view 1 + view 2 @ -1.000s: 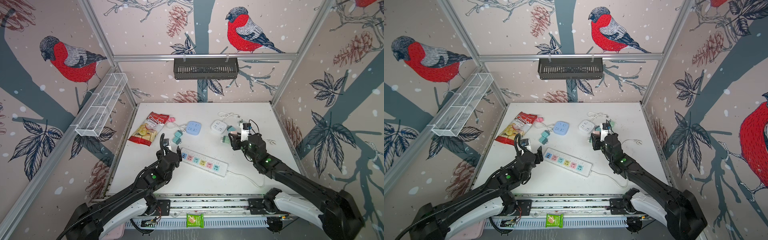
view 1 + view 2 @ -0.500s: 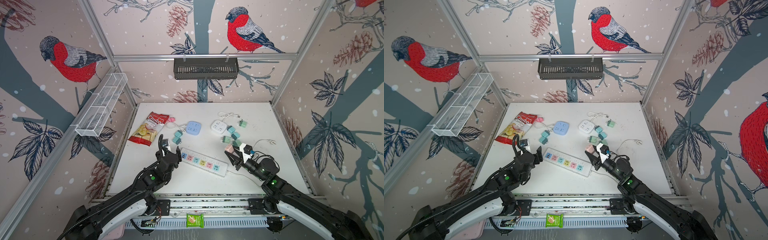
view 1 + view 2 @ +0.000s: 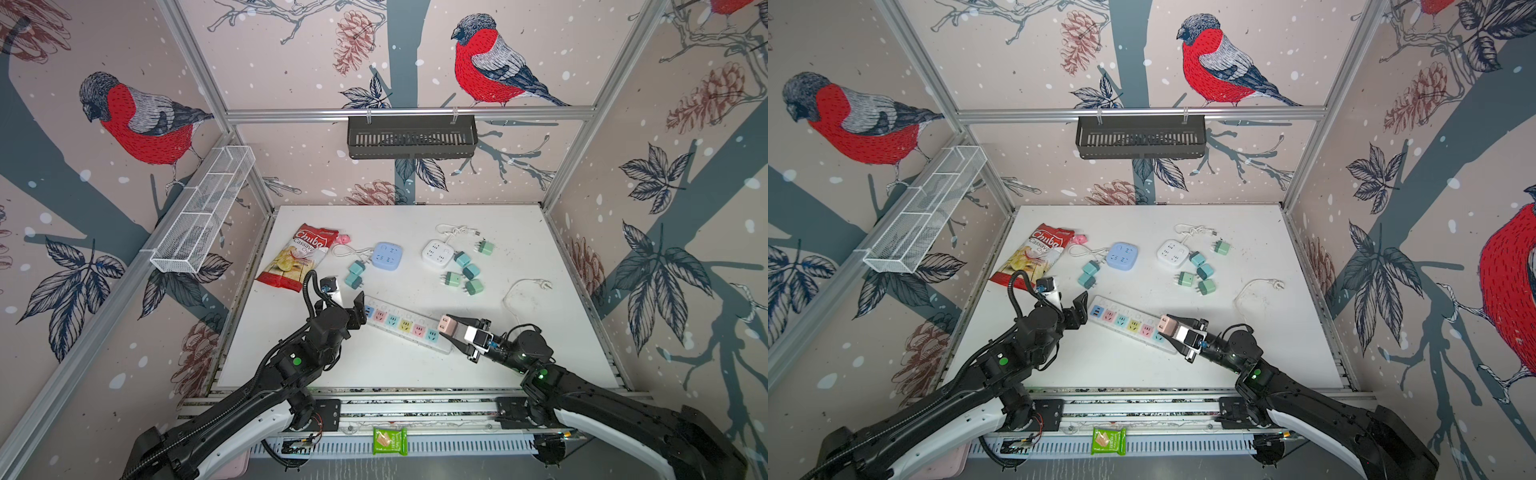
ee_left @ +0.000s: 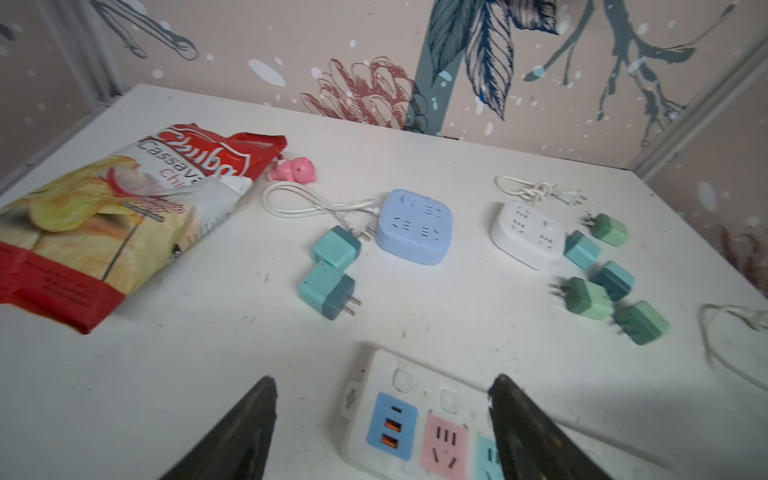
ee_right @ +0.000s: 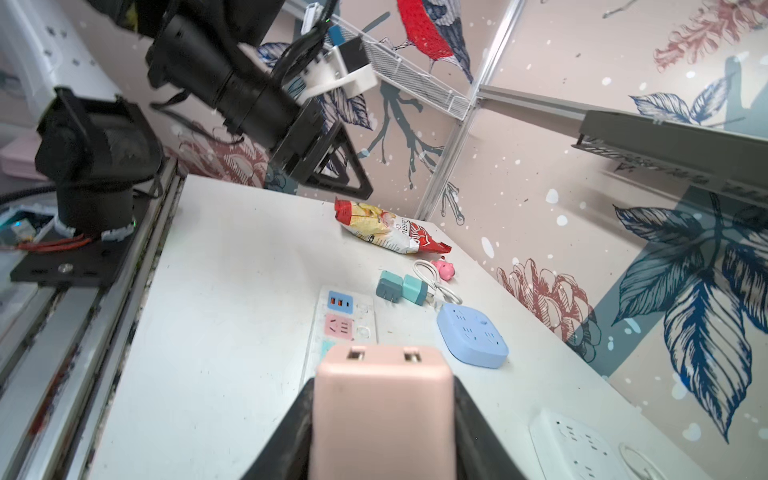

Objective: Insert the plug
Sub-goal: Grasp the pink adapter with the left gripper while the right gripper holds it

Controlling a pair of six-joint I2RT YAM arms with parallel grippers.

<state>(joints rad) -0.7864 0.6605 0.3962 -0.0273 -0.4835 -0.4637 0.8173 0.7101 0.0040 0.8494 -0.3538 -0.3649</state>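
The pink plug (image 3: pixel 447 324) (image 3: pixel 1168 325) (image 5: pixel 382 411) sits between the jaws of my right gripper (image 3: pixel 448 328) (image 3: pixel 1168 329) (image 5: pixel 382 388), which is shut on it. It hangs high over the right end of the white power strip (image 3: pixel 399 326) (image 3: pixel 1125 322) (image 5: pixel 345 316) with its row of coloured sockets. Its prongs are hidden. My left gripper (image 3: pixel 353 311) (image 3: pixel 1073 311) (image 4: pixel 383 381) is open, and its fingers are high above the table near the strip's left end (image 4: pixel 415 428) with the blue USB panel. They do not touch the strip.
A chips bag (image 3: pixel 297 262) and a pink toy (image 3: pixel 343 238) lie at the back left. A blue socket cube (image 3: pixel 386 255), a white socket cube (image 3: pixel 437 252), several teal and green plugs (image 3: pixel 467 270) and a loose white cable (image 3: pixel 523 291) lie behind the strip.
My right arm has carried the pink plug from the loose plugs at the back to a place high over the strip's right end. The left gripper has stayed at the strip's left end.
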